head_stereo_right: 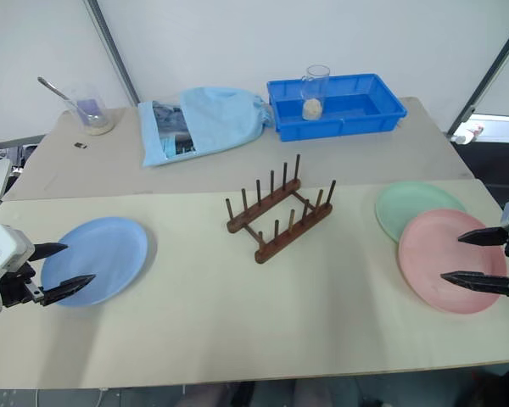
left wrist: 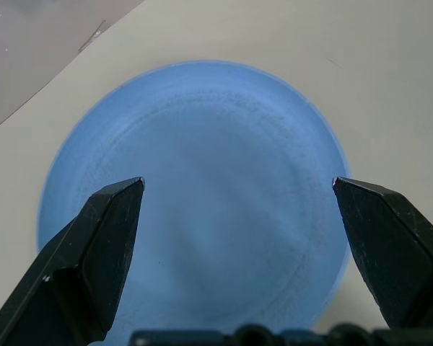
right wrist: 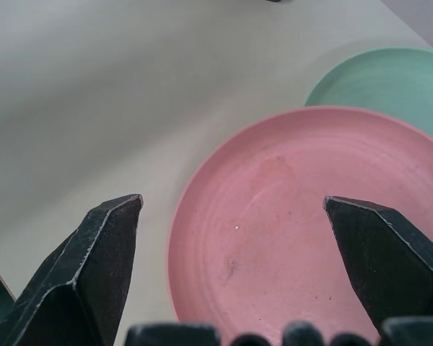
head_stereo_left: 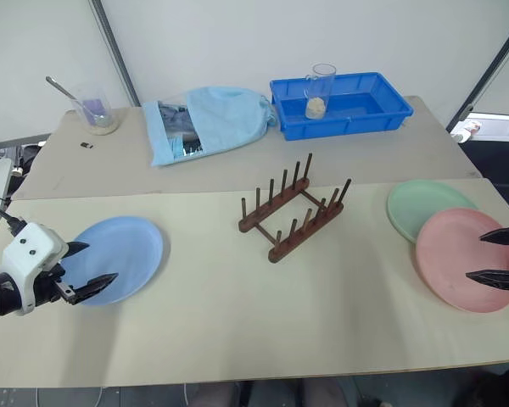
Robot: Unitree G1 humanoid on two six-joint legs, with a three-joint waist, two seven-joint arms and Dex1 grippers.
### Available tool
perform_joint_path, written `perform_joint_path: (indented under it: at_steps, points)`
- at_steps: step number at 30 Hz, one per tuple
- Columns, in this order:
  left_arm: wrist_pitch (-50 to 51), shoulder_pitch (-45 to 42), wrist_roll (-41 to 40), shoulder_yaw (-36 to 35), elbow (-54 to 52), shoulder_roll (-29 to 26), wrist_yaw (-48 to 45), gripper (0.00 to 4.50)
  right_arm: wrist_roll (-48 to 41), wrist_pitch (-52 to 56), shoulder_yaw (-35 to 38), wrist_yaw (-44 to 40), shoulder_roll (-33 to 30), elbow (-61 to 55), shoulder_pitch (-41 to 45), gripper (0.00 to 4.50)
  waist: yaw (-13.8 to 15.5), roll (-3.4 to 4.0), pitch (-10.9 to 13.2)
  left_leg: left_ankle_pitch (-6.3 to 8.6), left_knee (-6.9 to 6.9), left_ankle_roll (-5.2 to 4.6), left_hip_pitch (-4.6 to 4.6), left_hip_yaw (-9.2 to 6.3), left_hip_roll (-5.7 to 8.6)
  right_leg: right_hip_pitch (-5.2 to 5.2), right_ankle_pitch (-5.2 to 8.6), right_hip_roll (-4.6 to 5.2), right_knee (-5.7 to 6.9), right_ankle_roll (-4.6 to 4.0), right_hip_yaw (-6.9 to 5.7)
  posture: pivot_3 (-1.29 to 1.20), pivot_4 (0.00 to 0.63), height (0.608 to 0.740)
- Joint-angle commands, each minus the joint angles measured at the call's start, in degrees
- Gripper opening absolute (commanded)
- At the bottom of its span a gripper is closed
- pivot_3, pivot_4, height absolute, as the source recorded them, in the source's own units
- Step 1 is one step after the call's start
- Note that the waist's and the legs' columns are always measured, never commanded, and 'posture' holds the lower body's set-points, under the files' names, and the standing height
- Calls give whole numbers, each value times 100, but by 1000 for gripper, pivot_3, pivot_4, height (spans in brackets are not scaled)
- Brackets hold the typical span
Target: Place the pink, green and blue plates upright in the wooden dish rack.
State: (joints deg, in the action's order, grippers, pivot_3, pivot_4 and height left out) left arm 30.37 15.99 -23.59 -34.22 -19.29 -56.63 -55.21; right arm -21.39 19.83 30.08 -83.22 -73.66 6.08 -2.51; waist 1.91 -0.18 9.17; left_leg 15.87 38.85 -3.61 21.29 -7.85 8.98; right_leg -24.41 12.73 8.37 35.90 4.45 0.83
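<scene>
The wooden dish rack (head_stereo_left: 295,208) stands near the centre of the beige surface (head_stereo_left: 237,322), set at a slant. It is dark brown, with two base rails and rows of thin upright pegs; no plate stands in it.

The blue plate (head_stereo_left: 119,259) lies flat toward the left edge of the surface, well apart from the rack. The green plate (head_stereo_left: 424,208) and the pink plate (head_stereo_left: 468,259) lie flat toward the right edge; the pink plate overlaps the near rim of the green one. All three are plain, round and matte, with shallow rims.

The left pincer (head_stereo_left: 86,273) hovers over the near left rim of the blue plate, jaws wide, holding nothing. The right pincer (head_stereo_right: 479,259) hovers over the pink plate, jaws wide, holding nothing.

On a second surface behind: a blue rectangular tray (head_stereo_left: 339,103) containing a clear cup (head_stereo_left: 321,89) with pale contents, a light blue cloth bag (head_stereo_left: 208,123), and a clear beaker (head_stereo_left: 97,110) with a spoon (head_stereo_left: 64,89) in it. Nothing stands between the plates and the rack.

The bag's contents are hard to make out. The right pincer's body is cut off at the frame edge in the left eye view.
</scene>
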Motion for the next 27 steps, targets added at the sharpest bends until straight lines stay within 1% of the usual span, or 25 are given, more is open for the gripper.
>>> perform_joint_path:
  at_steps: [1,4,7,16,20,27]
  points:
    - [-76,-114,44,-101,-19,-15,52,4484,22,-159,179,4,-19,-8,45,4500,0,0,0,0,0,0,0,0,0,0,0,0,0,0,0,0,150,740]
    - [-249,-231,160,27,49,66,155,4484,14,-219,202,0,28,-11,4,4500,2,0,0,0,0,0,0,0,0,1,0,0,1,0,0,0,150,740]
    - [-316,-322,52,45,74,194,100,4484,2,-236,169,27,48,-37,20,4500,3,0,0,0,0,1,0,0,0,1,0,1,0,0,0,0,150,740]
    - [-504,-217,98,128,8,393,31,4484,-58,-92,159,115,109,-276,-2,4500,-28,0,0,-4,0,7,0,3,0,0,0,1,0,0,2,0,150,740]
    - [-363,-257,-112,118,30,395,-108,4484,-96,43,173,173,126,-464,-21,4500,-45,0,0,-3,0,5,0,3,-1,0,-1,0,0,0,1,0,150,740]
    - [-401,-393,-187,454,-128,505,-76,4484,-126,248,427,179,193,-821,-245,4500,-45,0,0,-3,1,5,0,3,-1,1,-1,1,0,0,1,0,150,740]
